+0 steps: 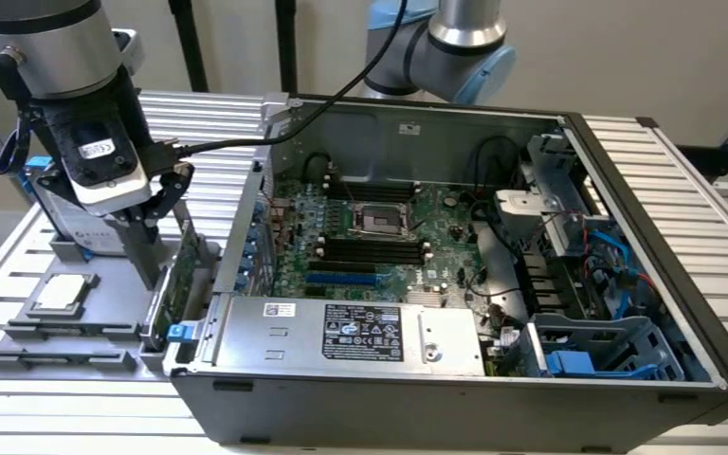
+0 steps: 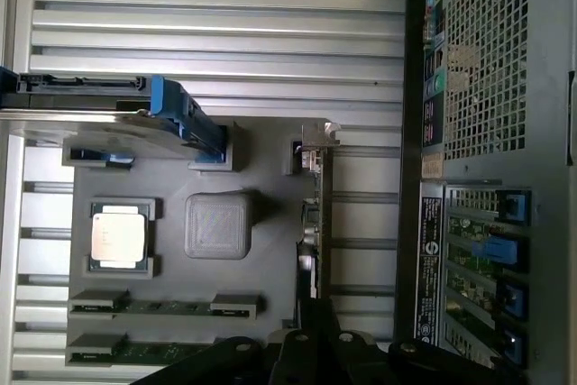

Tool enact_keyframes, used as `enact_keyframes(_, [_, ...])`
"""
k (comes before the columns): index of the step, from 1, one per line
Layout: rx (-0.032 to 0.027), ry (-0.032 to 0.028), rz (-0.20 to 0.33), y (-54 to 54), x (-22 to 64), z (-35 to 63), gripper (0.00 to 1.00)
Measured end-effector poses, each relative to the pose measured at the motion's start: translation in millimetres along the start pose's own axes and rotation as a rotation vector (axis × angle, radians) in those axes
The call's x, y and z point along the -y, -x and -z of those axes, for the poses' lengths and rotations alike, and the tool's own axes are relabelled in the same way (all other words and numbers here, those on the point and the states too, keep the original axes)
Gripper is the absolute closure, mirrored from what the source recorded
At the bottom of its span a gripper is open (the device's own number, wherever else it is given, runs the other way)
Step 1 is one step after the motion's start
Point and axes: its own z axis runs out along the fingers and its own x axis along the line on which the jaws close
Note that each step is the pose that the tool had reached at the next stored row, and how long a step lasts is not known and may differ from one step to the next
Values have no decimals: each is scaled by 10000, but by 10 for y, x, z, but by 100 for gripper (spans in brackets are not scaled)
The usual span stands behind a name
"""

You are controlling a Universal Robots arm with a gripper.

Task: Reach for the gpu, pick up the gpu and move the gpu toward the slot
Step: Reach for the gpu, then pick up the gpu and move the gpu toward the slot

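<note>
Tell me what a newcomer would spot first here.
The big open grey metal computer case with its green motherboard takes the exterior view's centre and right. At that view's left, the arm's black hand hangs shut right at a thin green circuit-board card standing on edge in a grey plastic holder.

We read the gpu (image 1: 189, 268) as green, dark edge-on; holder (image 1: 99, 330) plain grey, chip (image 1: 63, 295) silver. Motherboard (image 1: 396, 237) green with a blue connector (image 1: 338, 281); case (image 1: 465, 422) dark grey, its back panel (image 2: 496, 42) a grid of holes. Table (image 1: 35, 408) silver, ribbed in stripes.
</note>
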Motion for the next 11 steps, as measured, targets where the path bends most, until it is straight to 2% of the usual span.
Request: enact_keyframes(11, [-1,0,0,0,0,0,88])
